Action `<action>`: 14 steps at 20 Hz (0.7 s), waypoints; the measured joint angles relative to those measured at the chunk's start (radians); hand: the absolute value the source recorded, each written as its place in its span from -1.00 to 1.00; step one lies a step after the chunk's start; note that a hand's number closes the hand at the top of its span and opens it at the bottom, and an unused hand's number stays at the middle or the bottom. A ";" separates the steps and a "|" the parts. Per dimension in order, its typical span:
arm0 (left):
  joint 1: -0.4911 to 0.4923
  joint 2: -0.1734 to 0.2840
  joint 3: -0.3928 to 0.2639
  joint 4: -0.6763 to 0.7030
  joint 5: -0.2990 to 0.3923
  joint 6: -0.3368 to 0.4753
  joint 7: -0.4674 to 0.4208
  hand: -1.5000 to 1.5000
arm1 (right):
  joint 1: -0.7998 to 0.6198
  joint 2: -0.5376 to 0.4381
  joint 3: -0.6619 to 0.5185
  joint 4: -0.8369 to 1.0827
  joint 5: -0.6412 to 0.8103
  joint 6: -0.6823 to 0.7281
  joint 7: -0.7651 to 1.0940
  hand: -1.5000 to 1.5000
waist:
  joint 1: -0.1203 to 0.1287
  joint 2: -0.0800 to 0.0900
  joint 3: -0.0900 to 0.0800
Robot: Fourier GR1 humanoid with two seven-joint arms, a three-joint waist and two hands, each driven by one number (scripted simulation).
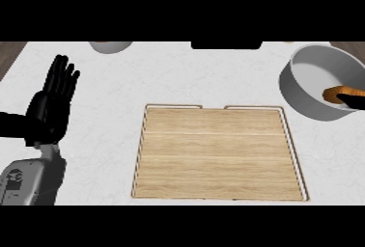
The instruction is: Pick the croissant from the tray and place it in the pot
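The croissant (333, 92), an orange-brown piece, is over the near rim of the grey pot (306, 72) at the right edge. My right hand (354, 100) shows only as dark fingers at the picture's right edge, curled against the croissant. The wooden tray (217, 154) with its thin metal rim lies in the middle of the white counter with nothing on it. My left hand (53, 96) is at the far left, open, fingers straight and pointing away, resting well apart from the tray.
A grey bowl (110, 46) with something orange inside sits at the counter's far edge, upper left. A dark object (227, 45) lies at the far edge, top centre. Brown floor shows beyond the counter's far corners.
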 measured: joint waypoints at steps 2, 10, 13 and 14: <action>0.003 -0.001 0.005 0.013 0.002 -0.005 -0.014 0.00 | -0.022 0.006 -0.030 -0.005 -0.047 -0.014 -0.006 -1.00 | -0.001 0.002 0.002; -0.015 0.008 0.020 0.022 0.002 -0.005 0.001 0.00 | 0.031 0.019 -0.166 -0.123 -0.261 -0.023 -0.060 -1.00 | -0.010 0.001 0.004; -0.004 -0.005 0.014 0.023 -0.004 -0.002 -0.012 0.00 | 0.083 0.002 -0.219 -0.154 -0.338 -0.012 -0.117 -1.00 | -0.011 0.001 0.003; 0.000 -0.002 0.014 0.015 -0.003 -0.004 -0.004 0.00 | 0.105 -0.001 -0.236 -0.171 -0.366 -0.002 -0.130 -1.00 | -0.011 0.001 0.004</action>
